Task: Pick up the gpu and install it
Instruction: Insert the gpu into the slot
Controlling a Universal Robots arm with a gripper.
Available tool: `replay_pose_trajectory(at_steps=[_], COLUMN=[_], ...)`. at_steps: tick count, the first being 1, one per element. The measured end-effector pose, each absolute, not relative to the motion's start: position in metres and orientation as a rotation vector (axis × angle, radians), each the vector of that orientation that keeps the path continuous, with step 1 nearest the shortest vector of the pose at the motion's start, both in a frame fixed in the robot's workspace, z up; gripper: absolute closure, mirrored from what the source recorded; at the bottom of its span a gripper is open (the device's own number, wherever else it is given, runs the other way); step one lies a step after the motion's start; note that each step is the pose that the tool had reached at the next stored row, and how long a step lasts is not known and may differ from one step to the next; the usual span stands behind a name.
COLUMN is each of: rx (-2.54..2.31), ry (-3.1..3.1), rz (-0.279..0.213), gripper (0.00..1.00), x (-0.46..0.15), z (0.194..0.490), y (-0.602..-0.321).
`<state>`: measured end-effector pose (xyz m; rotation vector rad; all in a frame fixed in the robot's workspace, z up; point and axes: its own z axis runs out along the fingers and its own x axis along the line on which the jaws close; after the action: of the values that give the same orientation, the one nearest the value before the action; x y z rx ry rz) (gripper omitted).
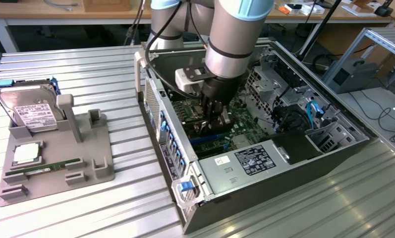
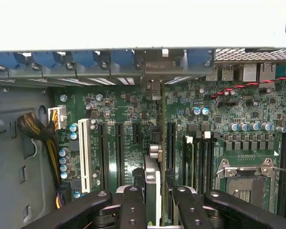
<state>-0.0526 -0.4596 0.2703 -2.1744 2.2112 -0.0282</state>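
**Gpu held over the slots inside the case**

We see the gpu (image 2: 152,186) edge-on in the wrist view, a thin card standing upright over the motherboard (image 2: 128,114). It lies between two long black slots, to one side of the white slot (image 2: 84,148). We cannot tell whether its edge is seated.

The pincer (image 2: 156,194) is pinching the gpu, with one black finger against each face. In the exterior view the pincer (image 1: 214,121) reaches down into the open computer case (image 1: 276,186), near its middle.

A row of blue latches (image 2: 81,59) runs along the case's rear wall, past the card's far end. The processor socket (image 2: 245,183) sits well to the side of the card.

Writing: the black label (image 1: 256,158) and the white sticker (image 1: 222,161) on the grey box inside the case carry print too small to read.

On the desk (image 1: 84,64), toward the exterior view's left, a grey holder (image 1: 84,148) carries the hard drive (image 1: 32,111). Its white label is also unreadable. The memory stick (image 1: 42,169) lies on the same holder.
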Motion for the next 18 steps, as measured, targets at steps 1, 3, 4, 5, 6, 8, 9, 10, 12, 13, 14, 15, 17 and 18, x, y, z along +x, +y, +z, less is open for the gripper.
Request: replay_pose_trajectory(at_steps=[1, 3, 4, 5, 6, 8, 9, 10, 12, 13, 14, 15, 17, 18], rx=[-2.173, -2.166, -2.165, -2.164, -2.164, -2.163, -2.163, -2.163, -2.163, -2.163, -2.163, -2.163, -2.163, -2.163], ry=[2.213, 2.219, 2.22, 2.221, 2.222, 2.222, 2.222, 2.222, 2.222, 2.222, 2.222, 2.222, 2.222, 2.222], rz=[-0.028, -0.028, -0.028, -0.029, -0.029, -0.028, -0.028, -0.028, -0.028, -0.028, -0.029, -0.029, -0.028, -0.028], gripper=[0.73, 0.73, 0.73, 0.73, 0.73, 0.73, 0.73, 0.73, 0.73, 0.73, 0.73, 0.73, 0.73, 0.73], x=[-0.0526, -0.0525, -0.0525, -0.0525, -0.0525, -0.0525, -0.0525, -0.0525, -0.0525, -0.0526, -0.0533, -0.0541, -0.0546, -0.0547], z=[0.2701, 0.2691, 0.2688, 0.2684, 0.2677, 0.2663, 0.2658, 0.2652, 0.264, 0.2629, 0.2626, 0.2624, 0.2616, 0.2613], y=[-0.4596, -0.4596, -0.4596, -0.4597, -0.46, -0.4602, -0.4602, -0.4602, -0.4602, -0.4602, -0.4603, -0.4602, -0.4602, -0.4602])
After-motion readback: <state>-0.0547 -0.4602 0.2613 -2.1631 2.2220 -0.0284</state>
